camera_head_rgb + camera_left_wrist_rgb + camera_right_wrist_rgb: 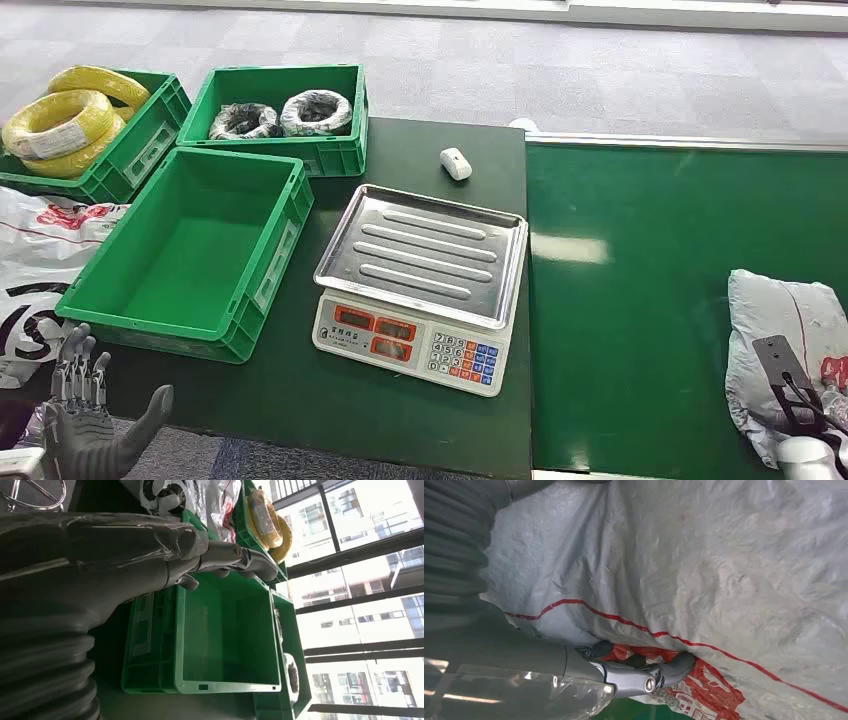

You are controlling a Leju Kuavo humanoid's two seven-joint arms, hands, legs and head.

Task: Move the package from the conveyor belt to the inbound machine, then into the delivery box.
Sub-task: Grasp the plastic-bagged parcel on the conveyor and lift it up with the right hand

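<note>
The package (775, 320) is a grey plastic mailer with red print, lying on the green conveyor belt (650, 300) at the far right. My right hand (808, 415) is on its near end. In the right wrist view the fingers (639, 677) rest on the edge of the package (704, 565) without gripping it. The inbound machine, a scale (420, 280) with a steel tray, stands bare on the dark table. Left of it sits the empty green delivery box (190, 250). My left hand (85, 420) hangs open past the table's near left corner, fingers spread, close to the box (225, 630).
Two more green crates stand behind the box, one with yellow cable coils (60, 120), one with black and white coils (285, 110). A small white device (456, 162) lies behind the scale. White printed bags (40, 260) lie left of the box.
</note>
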